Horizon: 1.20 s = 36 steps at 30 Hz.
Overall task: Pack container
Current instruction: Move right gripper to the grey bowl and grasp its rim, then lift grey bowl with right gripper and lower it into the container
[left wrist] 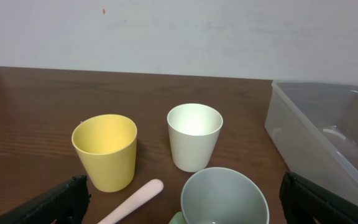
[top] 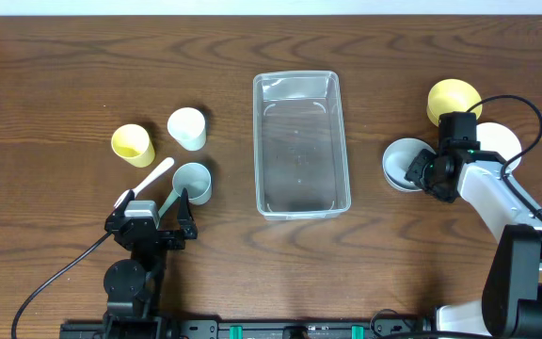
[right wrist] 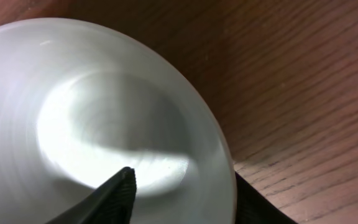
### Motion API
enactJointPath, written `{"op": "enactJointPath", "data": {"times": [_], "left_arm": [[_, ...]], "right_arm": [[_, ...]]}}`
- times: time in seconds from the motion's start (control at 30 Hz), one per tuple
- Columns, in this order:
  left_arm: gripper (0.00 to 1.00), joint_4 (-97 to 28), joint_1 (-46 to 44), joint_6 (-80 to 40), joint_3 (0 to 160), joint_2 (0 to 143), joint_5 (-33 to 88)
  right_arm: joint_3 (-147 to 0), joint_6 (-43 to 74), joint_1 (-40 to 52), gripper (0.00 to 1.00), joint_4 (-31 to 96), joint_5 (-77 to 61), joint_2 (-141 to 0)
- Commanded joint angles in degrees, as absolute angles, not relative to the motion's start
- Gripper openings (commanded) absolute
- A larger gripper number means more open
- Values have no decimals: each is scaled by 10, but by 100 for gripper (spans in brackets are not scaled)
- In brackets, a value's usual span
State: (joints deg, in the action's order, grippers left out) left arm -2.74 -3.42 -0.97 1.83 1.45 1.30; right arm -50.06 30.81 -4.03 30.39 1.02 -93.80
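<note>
**Two hands: one spread wide over nothing, one astride a bowl's rim**

Overhead, the container [top: 301, 143] lies empty at the middle of the dark, grainy wooden counter [top: 64, 75]. It is a clear plastic tub, rectangular with rounded corners and a raised rim, its long side running away from the robot. To its left stand a yellow cup [top: 132, 144], a white cup [top: 186, 128] and a grey-green cup [top: 193, 182], all smooth, matte and slightly tapered. A pale pink spoon [top: 149, 179] lies slanted between the yellow and grey-green cups. The left hand [top: 153, 202] is spread fully open with nothing in it, one finger just beside the grey-green cup. To the container's right, the right hand [top: 420, 169] is at the edge of a shallow white bowl [top: 398, 162]. A yellow bowl [top: 454, 99] and a second white bowl [top: 499, 141] sit near it, partly under the arm.

From the left wrist, both black fingers [left wrist: 48, 205] show at the bottom corners, far apart. The grey-green cup's round mouth sits low between them, and the spoon's rounded end lies just to its left. The container's glossy wall fills the right edge.

From the right wrist, the bowl's smooth, softly shining hollow fills most of the view. One dark finger [right wrist: 107, 199] reaches inside it and the other is outside the wall, so the hand is about half closed across the rim. Whether it is actually pinching the wall cannot be told.
</note>
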Motion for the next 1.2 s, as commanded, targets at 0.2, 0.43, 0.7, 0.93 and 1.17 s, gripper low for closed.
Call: {"op": "enactJointPath", "data": {"times": [0.2,0.43,0.7,0.93,1.17], "left_arm": [[98,-40,-32,2,2,15,4],[98,-40,-32,2,2,15,4],[98,-40,-32,2,2,15,4],[98,-40,-32,2,2,15,4],[98,-40,-32,2,2,15,4]], "right_arm": [[-511,307,-83,32,327,10,-929],[-511,306,-84,11,332,10,-929],[-511,305,-84,1,332,8,-929],[-548,262,-82,1,355,-48,-919],[-622,185,-59,1,408,-107,-846]]}}
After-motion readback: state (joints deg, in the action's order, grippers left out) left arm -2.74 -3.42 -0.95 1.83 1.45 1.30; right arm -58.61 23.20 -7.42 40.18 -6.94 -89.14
